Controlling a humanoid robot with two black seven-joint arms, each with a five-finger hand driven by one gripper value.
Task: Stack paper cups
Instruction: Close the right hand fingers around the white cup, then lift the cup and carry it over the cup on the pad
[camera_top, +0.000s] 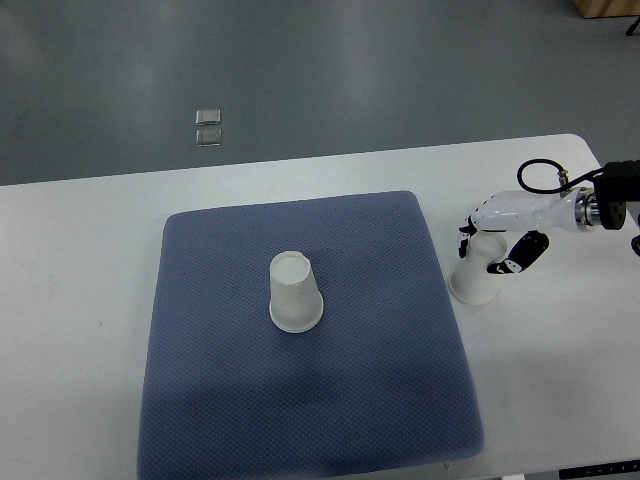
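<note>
Blue quilted mat fills the lower centre of the frame, lying flat on the white counter. On it, near the middle of the frame, an upside-down paper cup stands with its wide mouth down and its narrow base up, its long axis close to vertical, with nothing touching it.

Further right, just off the mat's right edge at centre right, a second paper cup also stands mouth down on the bare counter. The right hand, whose arm enters from the right edge, is closed around this cup's upper part, dark-tipped fingers on the left side and black thumb on the right. No left hand shows.

What the coming move seems to turn on: the mat cup lies to the left of the held cup and slightly lower in the frame, well apart. Both are inverted, so the held one would likely need lifting clear, carrying left over the mat edge, and lowering squarely onto the other's upturned base.
</note>
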